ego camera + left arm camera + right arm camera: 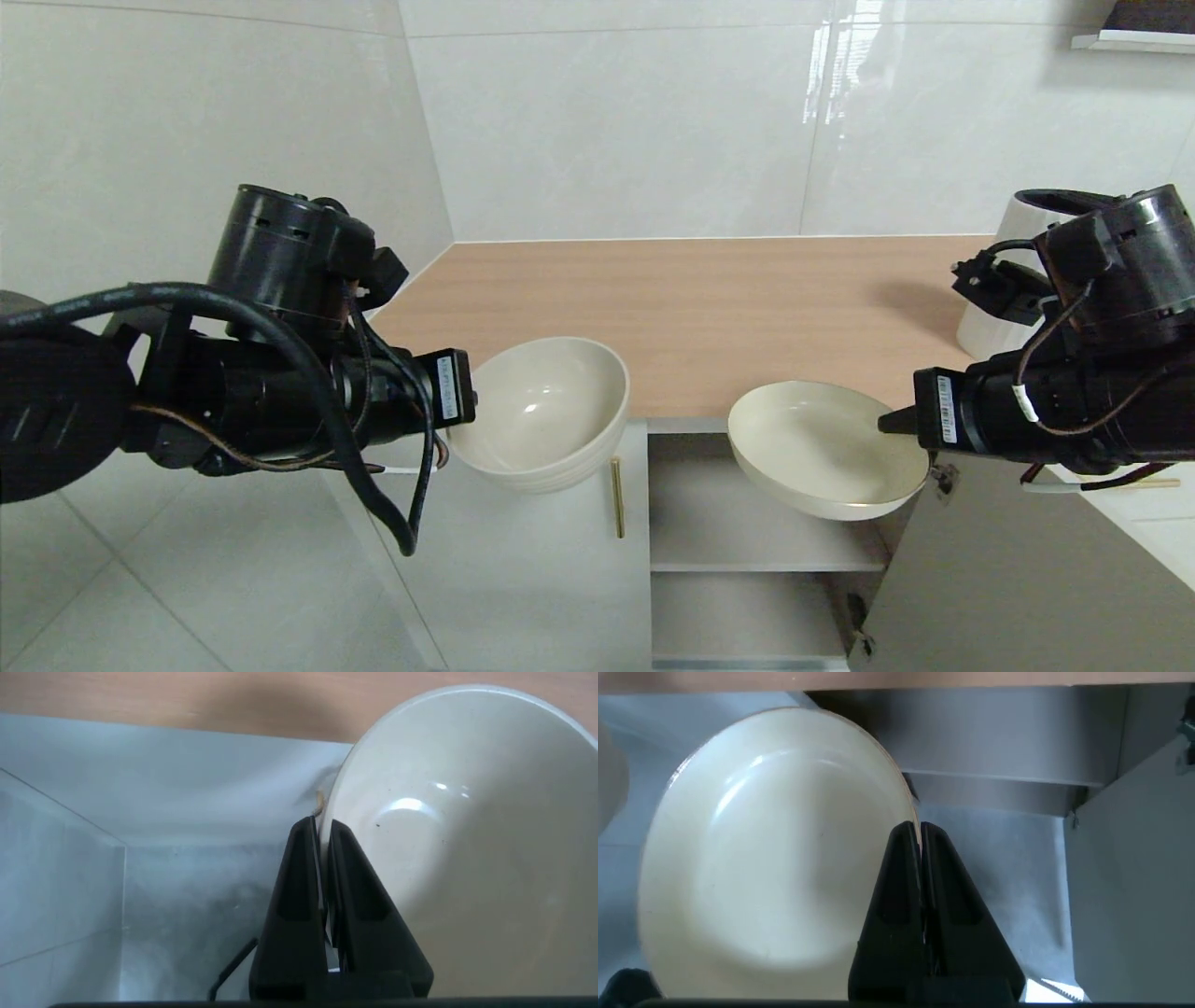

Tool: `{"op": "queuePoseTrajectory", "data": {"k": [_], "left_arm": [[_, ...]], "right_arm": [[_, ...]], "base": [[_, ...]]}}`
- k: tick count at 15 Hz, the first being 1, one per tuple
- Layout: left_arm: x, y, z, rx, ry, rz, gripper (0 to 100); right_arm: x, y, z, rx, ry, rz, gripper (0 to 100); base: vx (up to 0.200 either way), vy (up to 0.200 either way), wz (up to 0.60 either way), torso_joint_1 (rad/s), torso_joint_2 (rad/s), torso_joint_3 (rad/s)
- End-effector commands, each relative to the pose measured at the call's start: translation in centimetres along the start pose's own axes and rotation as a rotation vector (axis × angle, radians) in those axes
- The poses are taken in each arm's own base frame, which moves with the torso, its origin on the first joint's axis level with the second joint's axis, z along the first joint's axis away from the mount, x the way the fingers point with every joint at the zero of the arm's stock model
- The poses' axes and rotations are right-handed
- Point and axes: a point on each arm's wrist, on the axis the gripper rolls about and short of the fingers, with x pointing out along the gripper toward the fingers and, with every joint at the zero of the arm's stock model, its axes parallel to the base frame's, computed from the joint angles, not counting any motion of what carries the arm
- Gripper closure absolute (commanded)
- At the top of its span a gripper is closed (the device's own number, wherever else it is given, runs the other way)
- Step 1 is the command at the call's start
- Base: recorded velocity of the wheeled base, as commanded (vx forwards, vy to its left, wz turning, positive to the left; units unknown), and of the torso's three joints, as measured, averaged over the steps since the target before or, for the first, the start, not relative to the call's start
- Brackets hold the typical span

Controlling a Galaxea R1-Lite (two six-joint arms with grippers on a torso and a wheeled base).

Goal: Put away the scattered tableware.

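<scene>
My left gripper (464, 422) is shut on the rim of a deep cream bowl (546, 411), held in the air in front of the wooden counter's front edge, left of the open cabinet. The left wrist view has its fingers (322, 835) pinching the bowl (467, 849) at its rim. My right gripper (892, 425) is shut on the rim of a shallow cream plate (822, 453), hanging tilted before the open cabinet's upper shelf. Through the right wrist camera, the fingers (920, 845) clamp the plate (775, 849) at its edge.
A wooden countertop (709, 308) runs back to the tiled wall. Below it the cabinet stands open with two white shelves (756, 537); its door (1008, 579) swings out at the right. A closed door with a gold handle (617, 497) is at the left. A white appliance (1027, 271) stands at the counter's right.
</scene>
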Motion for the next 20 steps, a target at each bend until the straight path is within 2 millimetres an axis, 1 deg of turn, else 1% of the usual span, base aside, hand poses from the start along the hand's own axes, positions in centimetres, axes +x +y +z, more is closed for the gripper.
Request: {"op": "queuePoseTrajectory", "data": {"k": [1, 3, 6, 9, 15, 20], "left_arm": [[0.1, 0.0, 0.0, 0.000, 0.002, 0.002, 100], [0.1, 0.0, 0.0, 0.000, 0.002, 0.002, 100], [0.2, 0.0, 0.0, 0.000, 0.004, 0.003, 100], [0.2, 0.0, 0.0, 0.000, 0.003, 0.004, 100], [0.2, 0.0, 0.0, 0.001, 0.004, 0.005, 100], [0.1, 0.1, 0.2, -0.005, -0.005, 0.007, 100]], "right_arm": [[0.3, 0.0, -0.1, -0.001, 0.011, -0.004, 100], [0.6, 0.0, -0.2, -0.003, 0.018, -0.009, 100], [0.9, 0.0, -0.2, -0.005, 0.022, -0.016, 100], [1.1, -0.1, -0.3, -0.007, 0.032, -0.021, 100], [2.3, -0.1, -0.5, -0.010, 0.057, -0.047, 100], [3.1, -0.1, -0.7, -0.014, 0.078, -0.059, 100]], "base": [[0.000, 0.000, 0.00, 0.000, 0.00, 0.000], [0.000, 0.000, 0.00, -0.031, 0.07, 0.043], [0.000, 0.000, 0.00, -0.150, 0.38, 0.214], [0.000, 0.000, 0.00, -0.180, 0.46, 0.279], [0.000, 0.000, 0.00, -0.161, 0.46, 0.290], [0.000, 0.000, 0.00, -0.112, 0.39, 0.278]]}}
